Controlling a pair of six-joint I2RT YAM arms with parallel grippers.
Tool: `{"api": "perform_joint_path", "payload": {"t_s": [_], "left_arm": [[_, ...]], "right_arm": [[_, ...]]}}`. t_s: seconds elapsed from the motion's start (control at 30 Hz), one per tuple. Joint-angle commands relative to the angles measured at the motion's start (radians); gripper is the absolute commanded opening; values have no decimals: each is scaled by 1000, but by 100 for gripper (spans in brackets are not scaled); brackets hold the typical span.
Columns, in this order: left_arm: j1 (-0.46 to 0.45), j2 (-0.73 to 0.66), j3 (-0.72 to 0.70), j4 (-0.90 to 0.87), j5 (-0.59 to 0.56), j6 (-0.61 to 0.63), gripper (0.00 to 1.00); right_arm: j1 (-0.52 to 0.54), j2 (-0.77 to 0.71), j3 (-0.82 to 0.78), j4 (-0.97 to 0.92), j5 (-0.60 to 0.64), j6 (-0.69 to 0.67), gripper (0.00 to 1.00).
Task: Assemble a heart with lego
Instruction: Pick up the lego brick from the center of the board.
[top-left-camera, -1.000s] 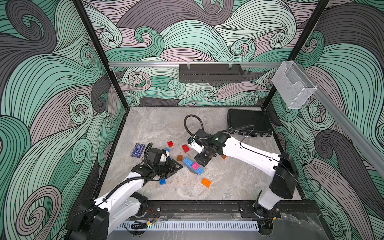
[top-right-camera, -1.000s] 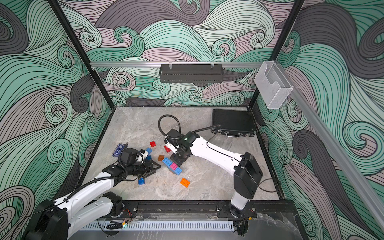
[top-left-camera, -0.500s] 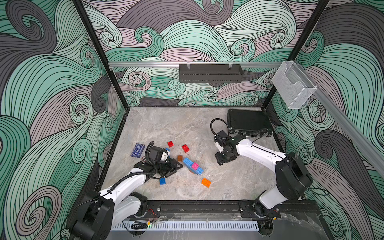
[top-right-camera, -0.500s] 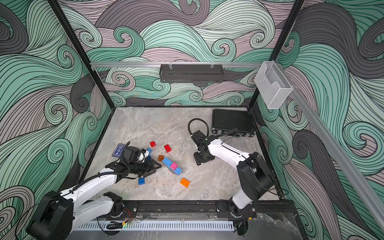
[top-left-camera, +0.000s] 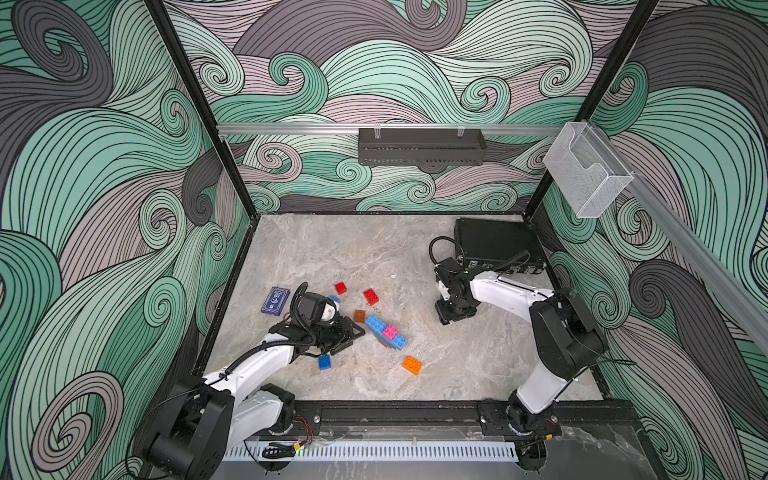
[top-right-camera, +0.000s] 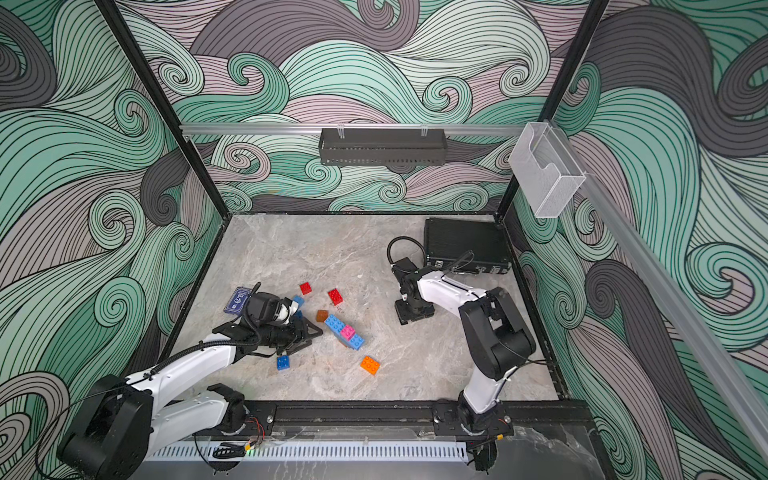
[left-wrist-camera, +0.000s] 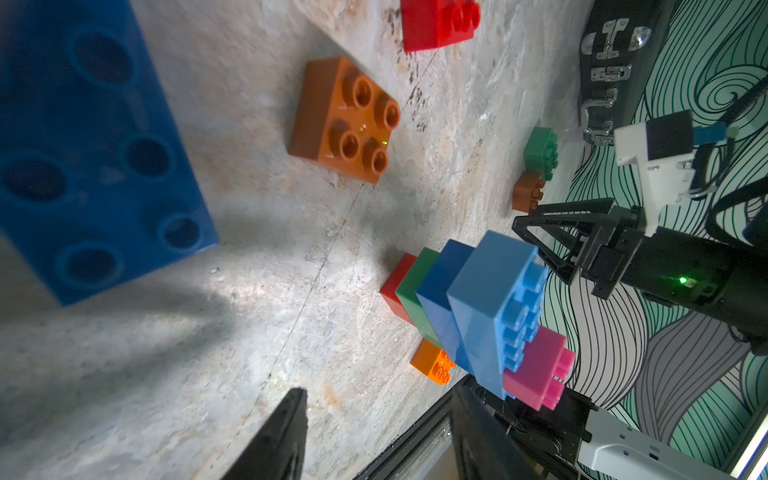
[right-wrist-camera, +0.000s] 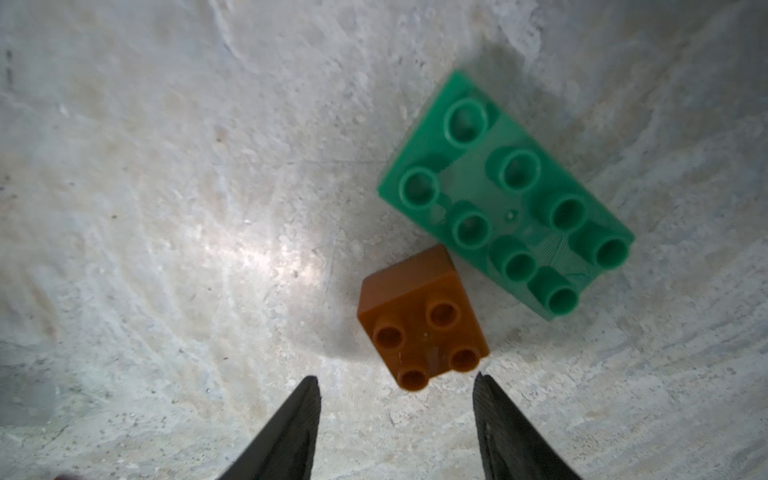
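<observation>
Right fingers (right-wrist-camera: 291, 432) apart, nothing between them, pointing down at the surface (right-wrist-camera: 166, 208). Brown square brick (right-wrist-camera: 419, 316) lies studs up just ahead of them, off toward one finger and turned cornerwise to the gap. Green oblong brick (right-wrist-camera: 507, 195) is just beyond it, touching or nearly, can't tell. Left fingers (left-wrist-camera: 282, 436) also apart and empty, low over the surface. Dark blue brick (left-wrist-camera: 83, 145) sits off to one side of them, not between; a second brown brick (left-wrist-camera: 345, 120) is farther ahead. The brick stack (left-wrist-camera: 490, 307) (light blue on dark blue, green, red, with a pink piece stuck on) is ahead on the other side. In both top views the brick stack lies between the two arms, nearer the left fingers, with loose red bricks (top-left-camera: 371, 296) and an orange brick (top-left-camera: 412, 365) scattered around it. No heart shape readable yet, so likely early. Handling, as a guess: bricks are light, rigid hard plastic, not fragile, with glossy walls that may be a bit slippery. Best hold looks like the two opposite flat side walls of the brown square brick, below the studs. Right fingers likely need to shift over and twist to square up first; a corner pinch may spin it out or nudge the green oblong brick.
</observation>
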Motion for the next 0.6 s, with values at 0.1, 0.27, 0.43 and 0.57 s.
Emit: {"api": "perform_joint_path", "payload": {"t_s": [0.1, 0.27, 0.43, 0.57], "left_arm": [[10, 3, 35, 3, 7, 20, 56], [10, 1, 37, -1, 1, 22, 56], [11, 6, 38, -3, 1, 23, 56], [11, 7, 37, -7, 0, 25, 56]], "right_arm": [[-22, 54, 59, 12, 19, -55, 59], [-26, 85, 82, 11, 20, -62, 59], [-26, 93, 92, 12, -12, -68, 59], [-23, 70, 78, 12, -67, -64, 56]]}}
